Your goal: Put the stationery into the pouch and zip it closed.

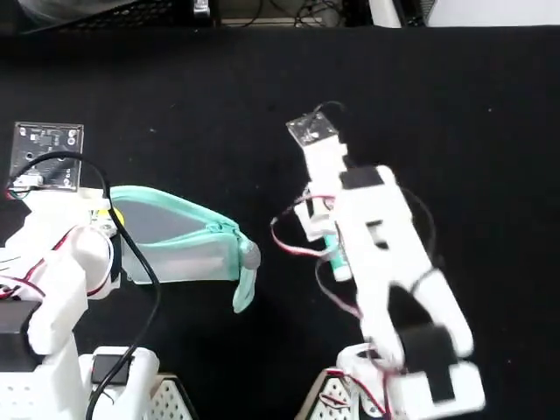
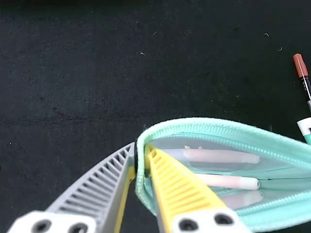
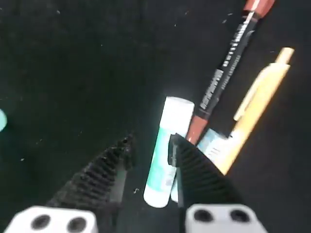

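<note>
My left gripper (image 2: pixel 141 156) is clamped on the lip of the mint pouch (image 2: pixel 218 127), yellow finger inside and grey one outside. In the high view the pouch lies unzipped at 9 o'clock from the table's middle. My right gripper (image 3: pixel 149 141) hangs with jaws apart over the glue stick (image 3: pixel 170 121), roughly 4 o'clock, with a brown pen (image 3: pixel 228 63) and an orange pen (image 3: pixel 252 102) just beside it.

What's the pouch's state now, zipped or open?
Open: the mint pouch gapes, white sticks visible inside, and the left gripper pinches its rim.
</note>
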Robot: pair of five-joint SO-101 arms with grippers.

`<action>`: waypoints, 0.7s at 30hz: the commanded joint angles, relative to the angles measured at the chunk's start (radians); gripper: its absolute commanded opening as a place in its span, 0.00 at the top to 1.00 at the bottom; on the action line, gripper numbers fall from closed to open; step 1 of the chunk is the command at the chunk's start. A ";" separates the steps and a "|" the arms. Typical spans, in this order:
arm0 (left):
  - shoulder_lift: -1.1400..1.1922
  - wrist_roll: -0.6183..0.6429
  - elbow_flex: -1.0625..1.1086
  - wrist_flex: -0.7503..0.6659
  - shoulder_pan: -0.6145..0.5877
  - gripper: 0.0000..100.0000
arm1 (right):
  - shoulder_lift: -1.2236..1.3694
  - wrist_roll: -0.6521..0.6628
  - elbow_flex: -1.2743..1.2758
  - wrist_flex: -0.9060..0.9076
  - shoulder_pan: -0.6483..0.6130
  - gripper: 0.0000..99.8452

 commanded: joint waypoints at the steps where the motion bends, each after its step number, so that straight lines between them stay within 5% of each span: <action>1: 0.014 0.006 0.137 0.012 0.001 0.97 | 0.105 0.009 -0.113 -0.014 0.009 0.88; 9: 0.014 0.006 0.137 0.012 0.001 0.97 | 0.202 0.063 -0.136 -0.061 0.014 0.88; 15: 0.014 0.005 0.137 0.012 0.001 0.97 | 0.182 0.166 -0.131 -0.055 0.012 0.76; 21: 0.014 0.005 0.137 0.012 0.001 0.97 | 0.183 0.173 -0.131 -0.055 0.014 0.81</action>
